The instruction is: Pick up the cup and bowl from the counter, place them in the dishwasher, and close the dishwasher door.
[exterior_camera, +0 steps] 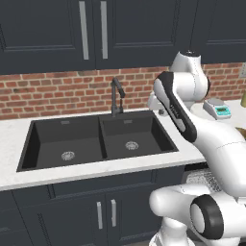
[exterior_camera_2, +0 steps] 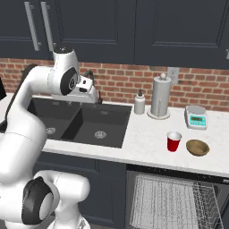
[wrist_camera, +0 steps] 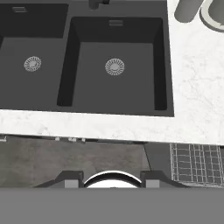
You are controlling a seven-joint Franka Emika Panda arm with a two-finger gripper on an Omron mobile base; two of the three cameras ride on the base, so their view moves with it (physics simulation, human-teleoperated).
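The red cup (exterior_camera_2: pixel 174 141) stands upright on the white counter (exterior_camera_2: pixel 147 138), right of the sink. The brown bowl (exterior_camera_2: pixel 197 147) sits just to its right, near the front edge. Below them the dishwasher (exterior_camera_2: pixel 170 197) is open, its grey wire rack (wrist_camera: pixel 197 162) showing. I cannot make out the dishwasher door. My gripper (exterior_camera_2: pixel 95 99) hangs in front of the sink's right basin, well left of the cup, pointing down. In the hand view its fingertips (wrist_camera: pixel 72 178) stand apart with nothing between them.
A black double sink (exterior_camera: pixel 96 139) with a dark faucet (exterior_camera: pixel 116 96) fills the counter's middle. A white soap bottle (exterior_camera_2: pixel 139 103), a paper-towel roll (exterior_camera_2: pixel 161 96) and a small scale (exterior_camera_2: pixel 196 117) stand along the brick wall. Dark cabinets hang above.
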